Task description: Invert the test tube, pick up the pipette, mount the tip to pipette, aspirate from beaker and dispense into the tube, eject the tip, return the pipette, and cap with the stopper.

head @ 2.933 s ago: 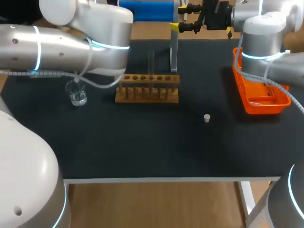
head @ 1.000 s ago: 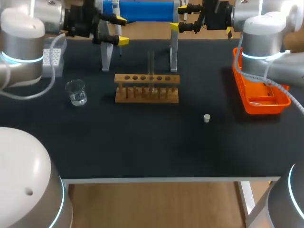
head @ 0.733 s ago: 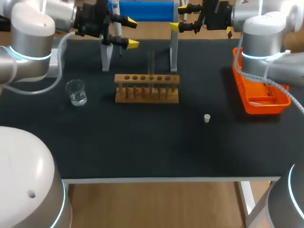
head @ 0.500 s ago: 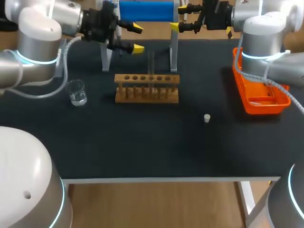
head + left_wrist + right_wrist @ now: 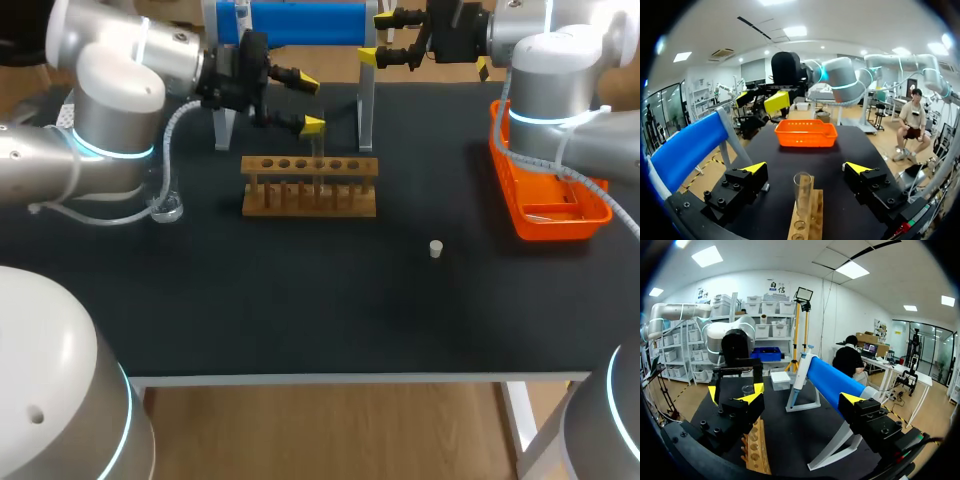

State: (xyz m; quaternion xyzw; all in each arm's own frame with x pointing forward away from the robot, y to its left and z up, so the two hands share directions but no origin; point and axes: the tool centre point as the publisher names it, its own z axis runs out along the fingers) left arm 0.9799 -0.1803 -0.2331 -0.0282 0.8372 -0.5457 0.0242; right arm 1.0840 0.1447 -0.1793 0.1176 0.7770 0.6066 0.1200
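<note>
Orange basket [image 5: 805, 140] beyond racked tube [image 5: 802, 192]

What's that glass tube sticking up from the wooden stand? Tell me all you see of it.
The test tube is thin, clear glass, apparently empty, standing upright in a hole of the wooden rack; its top looks like an open rim. It sits between the open yellow-tipped fingers of the left hand, which do not touch it.

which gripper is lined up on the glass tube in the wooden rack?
The left gripper: the clear glass test tube standing in the wooden rack sits between its open yellow-tipped fingers, untouched. The right gripper hangs open farther back, by the blue cylinder stand.
</note>
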